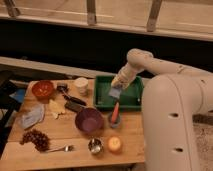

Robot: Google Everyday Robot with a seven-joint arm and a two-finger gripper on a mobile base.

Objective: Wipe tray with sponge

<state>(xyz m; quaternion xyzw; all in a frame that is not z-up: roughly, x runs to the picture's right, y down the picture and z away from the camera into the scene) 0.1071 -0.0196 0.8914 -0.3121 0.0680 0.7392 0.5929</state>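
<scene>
A green tray (103, 95) sits at the back right of the wooden table. My gripper (117, 88) reaches down over the tray from the right and holds a pale blue sponge (115, 93) above the tray's floor near its middle. The white arm (150, 62) arches over the tray's right side and leaves most of that part in view.
An orange carrot in a small cup (115, 114) stands just in front of the tray. A purple bowl (89, 120), a white cup (80, 84), a red bowl (43, 89), grapes (35, 138), a fork (59, 148), a metal cup (94, 145) and a yellow ball (114, 144) lie on the table (65, 132).
</scene>
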